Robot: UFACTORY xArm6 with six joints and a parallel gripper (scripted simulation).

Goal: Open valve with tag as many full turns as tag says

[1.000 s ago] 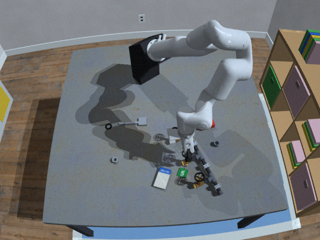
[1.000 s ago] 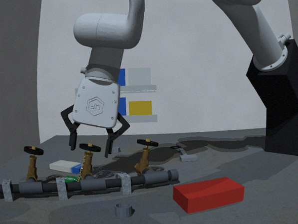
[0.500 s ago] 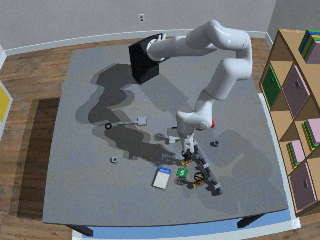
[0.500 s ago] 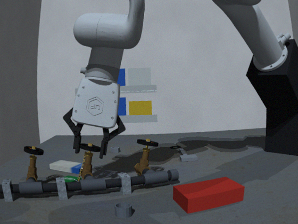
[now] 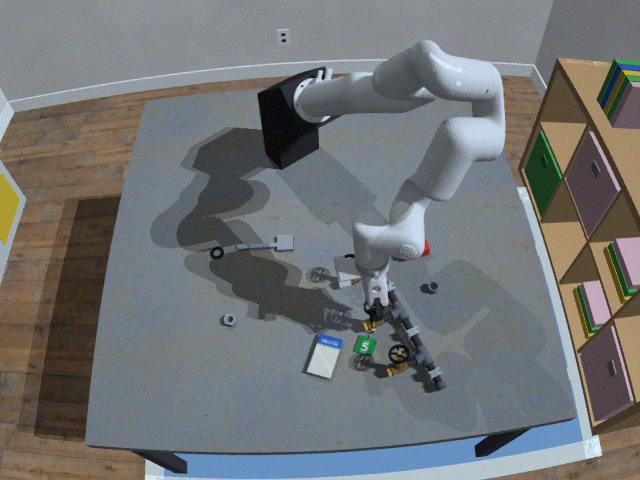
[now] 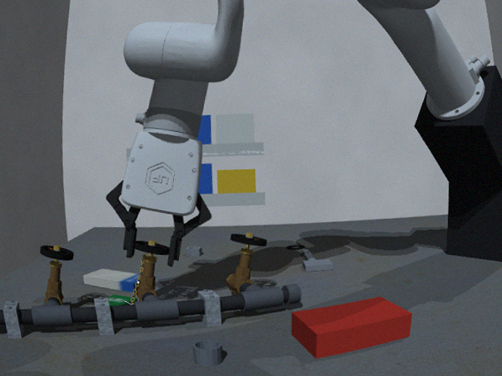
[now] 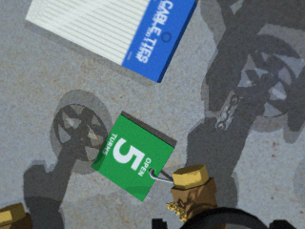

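Note:
A dark pipe (image 6: 166, 308) (image 5: 417, 347) carries three brass valves with black handwheels. The middle valve (image 6: 147, 276) (image 7: 193, 190) has a chain to a green tag (image 7: 133, 161) (image 5: 364, 345) reading "TURNS 5 OPEN". My gripper (image 6: 150, 251) (image 5: 374, 311) stands upright over this middle valve, its fingers shut on the middle handwheel (image 6: 151, 247) from both sides. The left valve (image 6: 54, 273) and the right valve (image 6: 244, 263) stand free. In the wrist view the handwheel's rim (image 7: 224, 217) shows at the bottom edge.
A cable-ties box (image 7: 111, 31) (image 5: 323, 355) (image 6: 109, 279) lies beside the tag. A red block (image 6: 351, 325) lies right of the pipe. A small grey ring (image 6: 208, 352) (image 5: 429, 287), a nut (image 5: 226, 318) and a flat tool (image 5: 268, 243) lie about. Shelves (image 5: 584, 217) stand right.

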